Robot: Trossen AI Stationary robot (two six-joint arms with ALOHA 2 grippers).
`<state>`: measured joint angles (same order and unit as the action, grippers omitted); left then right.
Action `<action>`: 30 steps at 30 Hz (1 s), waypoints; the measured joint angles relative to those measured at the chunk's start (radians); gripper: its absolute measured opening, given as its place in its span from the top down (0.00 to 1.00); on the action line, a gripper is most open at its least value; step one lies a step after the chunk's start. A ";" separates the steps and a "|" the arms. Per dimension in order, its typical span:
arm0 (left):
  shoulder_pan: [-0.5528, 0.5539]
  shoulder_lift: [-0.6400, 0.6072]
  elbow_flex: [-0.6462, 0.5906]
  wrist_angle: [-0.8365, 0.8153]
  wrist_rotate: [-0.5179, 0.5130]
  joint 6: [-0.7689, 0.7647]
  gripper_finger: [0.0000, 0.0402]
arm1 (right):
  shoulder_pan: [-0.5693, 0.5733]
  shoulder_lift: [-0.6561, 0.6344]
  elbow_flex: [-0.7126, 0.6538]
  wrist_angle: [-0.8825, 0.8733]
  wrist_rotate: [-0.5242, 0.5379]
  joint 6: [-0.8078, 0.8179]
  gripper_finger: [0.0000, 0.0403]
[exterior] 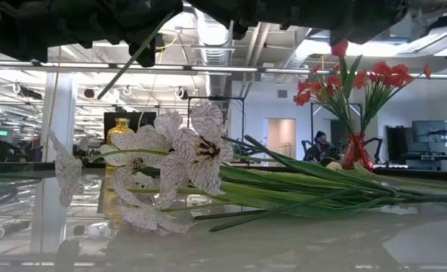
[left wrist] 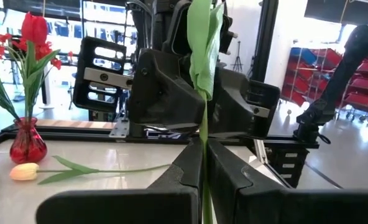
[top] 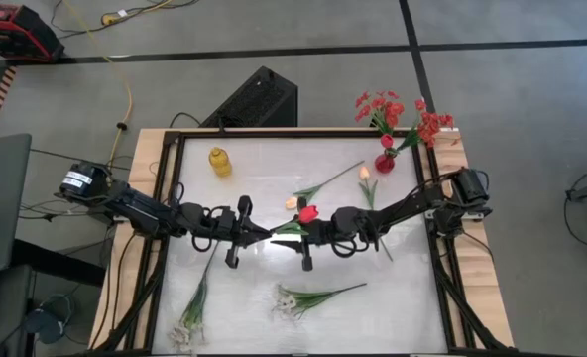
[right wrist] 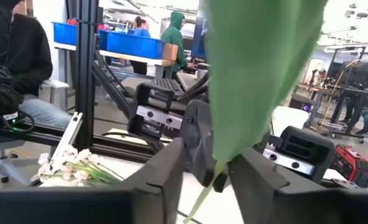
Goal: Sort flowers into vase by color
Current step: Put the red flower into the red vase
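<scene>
Mid-table, a handover in progress: left gripper (top: 259, 234) and right gripper (top: 295, 230) meeting tip to tip over the table (top: 412, 297), red tulip (top: 307, 213) and its green stalk (left wrist: 203, 155) held between them, lifted clear of the surface. Left fingers (left wrist: 185, 169) pinched narrow on the stalk; right fingers (right wrist: 165, 168) closing around its upper end near the bloom, a broad leaf (right wrist: 258, 68) draped over that lens. Judged: one stem being passed arm to arm on its way to the red vase (top: 385, 162). Next move likely calls for one gripper letting go cleanly, then carrying the stalk end-first into the narrow neck without knocking the red blossoms (top: 398, 114) already standing there. Elsewhere: cream tulip (top: 365, 173) lying near the red vase, another pale bud (top: 292, 202) beside the held flower, white sprays (top: 292, 300) and (top: 189, 332) at the near edge, yellow vase (top: 219, 162) empty at the far left. Hard to make out: which gripper bears the load; exact contact hidden by the leaf; low view blocked by white petals (exterior: 186, 151).
</scene>
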<state>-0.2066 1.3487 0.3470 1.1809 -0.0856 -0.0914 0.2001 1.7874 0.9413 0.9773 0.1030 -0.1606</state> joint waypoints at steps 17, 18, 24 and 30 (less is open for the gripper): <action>0.012 -0.003 -0.008 -0.051 0.010 0.112 0.77 | 0.041 -0.215 0.000 -0.462 0.171 0.163 0.94; 0.017 -0.003 -0.014 -0.059 0.011 0.113 0.75 | 0.059 -0.249 0.000 -0.531 0.238 0.165 0.94; 0.063 -0.003 -0.070 -0.063 0.013 0.078 0.68 | 0.169 -0.461 0.000 -0.957 0.615 0.307 0.94; 0.079 -0.003 -0.092 -0.055 0.021 0.061 0.68 | 0.220 -0.630 0.000 -1.359 0.877 0.593 0.94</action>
<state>-0.1280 1.3460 0.2546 1.1259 -0.0643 -0.0307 0.4200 1.1573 0.9417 -0.3814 0.9801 0.4323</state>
